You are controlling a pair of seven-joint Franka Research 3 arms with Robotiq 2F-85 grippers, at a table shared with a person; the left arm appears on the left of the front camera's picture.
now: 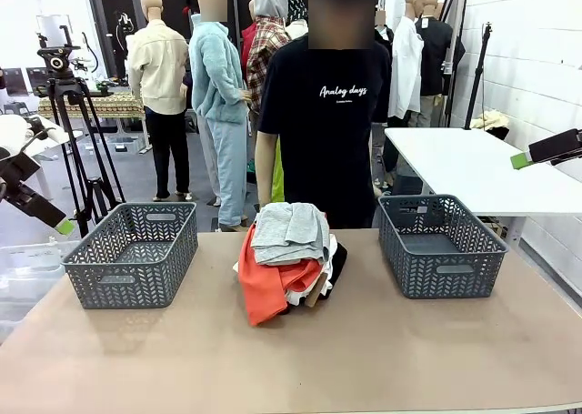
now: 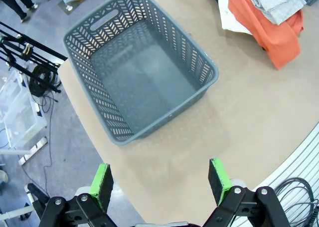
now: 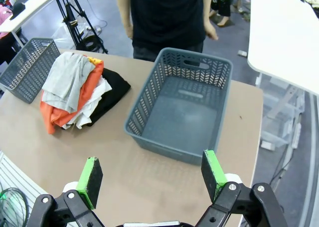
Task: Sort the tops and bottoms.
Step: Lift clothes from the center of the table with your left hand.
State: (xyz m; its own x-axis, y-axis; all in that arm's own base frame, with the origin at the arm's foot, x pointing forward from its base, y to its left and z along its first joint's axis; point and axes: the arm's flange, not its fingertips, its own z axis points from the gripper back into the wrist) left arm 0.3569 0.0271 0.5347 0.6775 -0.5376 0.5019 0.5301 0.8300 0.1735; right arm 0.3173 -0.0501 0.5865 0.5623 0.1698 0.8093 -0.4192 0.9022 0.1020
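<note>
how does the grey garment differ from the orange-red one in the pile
The grey garment lies on top of the pile; the orange-red top lies under it. The grey garment is bunched up high; the orange-red top spills onto the table toward the robot. Both are soft cloth in one pile.

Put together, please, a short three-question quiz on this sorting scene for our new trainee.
1. True or false: the left basket and the right basket both hold no clothes.
2. Where does the pile of clothes lie? A: on the table, between the baskets. B: inside the left basket. C: inside the right basket.
3. Fill in: the left claw and the right claw both stand ___, holding nothing.
Key: 1 true; 2 A; 3 open.
</note>
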